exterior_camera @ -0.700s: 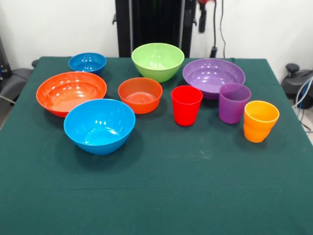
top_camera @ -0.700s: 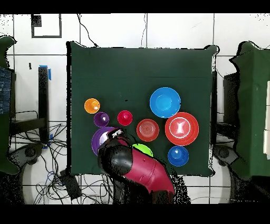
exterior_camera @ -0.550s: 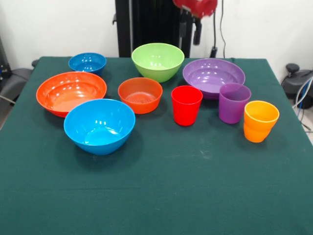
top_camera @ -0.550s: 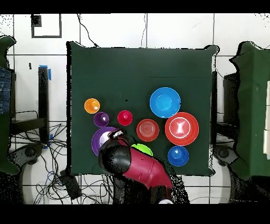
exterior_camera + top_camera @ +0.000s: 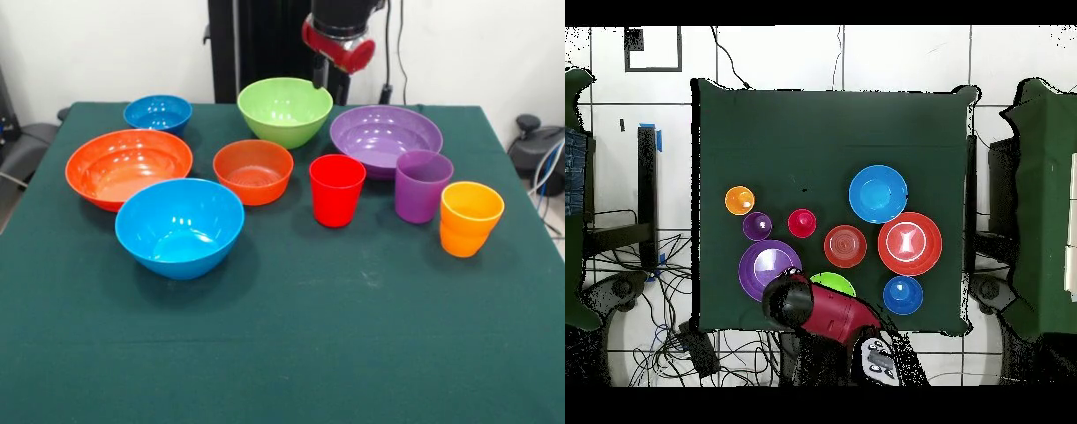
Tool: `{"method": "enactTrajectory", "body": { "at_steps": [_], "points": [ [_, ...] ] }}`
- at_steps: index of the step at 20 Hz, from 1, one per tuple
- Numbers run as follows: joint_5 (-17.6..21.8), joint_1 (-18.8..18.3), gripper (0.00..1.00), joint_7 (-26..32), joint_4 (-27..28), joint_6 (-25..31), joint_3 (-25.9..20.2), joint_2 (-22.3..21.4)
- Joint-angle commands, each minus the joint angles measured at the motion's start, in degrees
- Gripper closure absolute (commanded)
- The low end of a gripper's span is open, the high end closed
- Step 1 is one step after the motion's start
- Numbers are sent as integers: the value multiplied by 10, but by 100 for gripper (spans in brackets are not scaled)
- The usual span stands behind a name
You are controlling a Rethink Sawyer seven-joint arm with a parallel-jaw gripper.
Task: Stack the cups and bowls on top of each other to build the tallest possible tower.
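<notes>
All cups and bowls stand apart on the green cloth; nothing is stacked. At the far side are the dark blue bowl (image 5: 157, 112), lime green bowl (image 5: 284, 109) and wide purple bowl (image 5: 386, 137). Nearer lie the orange-red bowl (image 5: 129, 165), small orange bowl (image 5: 253, 170) and light blue bowl (image 5: 179, 225). The red cup (image 5: 336, 189), purple cup (image 5: 423, 185) and orange cup (image 5: 470, 217) stand to the right. My gripper (image 5: 328, 81) hangs above the table's far edge, between the lime green and purple bowls. In the overhead view the arm (image 5: 820, 308) covers part of the lime green bowl (image 5: 833, 284).
A black pedestal column (image 5: 265, 44) rises behind the table. Cables (image 5: 547, 168) hang off the right side. The green cloth (image 5: 291, 344) stretches bare toward the front edge.
The arm's red and black end has come lower into the front view. From above, it has drawn back toward the base, uncovering the purple bowl.
</notes>
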State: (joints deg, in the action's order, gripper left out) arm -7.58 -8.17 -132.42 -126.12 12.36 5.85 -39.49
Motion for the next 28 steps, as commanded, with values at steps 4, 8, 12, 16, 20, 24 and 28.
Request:
{"method": "enactTrajectory", "body": {
  "at_steps": [4, 8, 12, 16, 20, 24, 28],
  "points": [
    [3, -39, 0, -55, 54, -56, -28, 89],
    [10, -79, 0, -44, 63, -73, -40, 118],
    [19, -120, 0, -36, 74, -94, -53, 145],
    [38, -151, 0, -15, 92, -101, -58, 170],
    [40, -161, 0, -25, 100, -107, -58, 184],
    [29, -167, 0, -52, 96, -123, -66, 197],
    [28, -158, 0, -53, 105, -133, -63, 215]
  ]
}}
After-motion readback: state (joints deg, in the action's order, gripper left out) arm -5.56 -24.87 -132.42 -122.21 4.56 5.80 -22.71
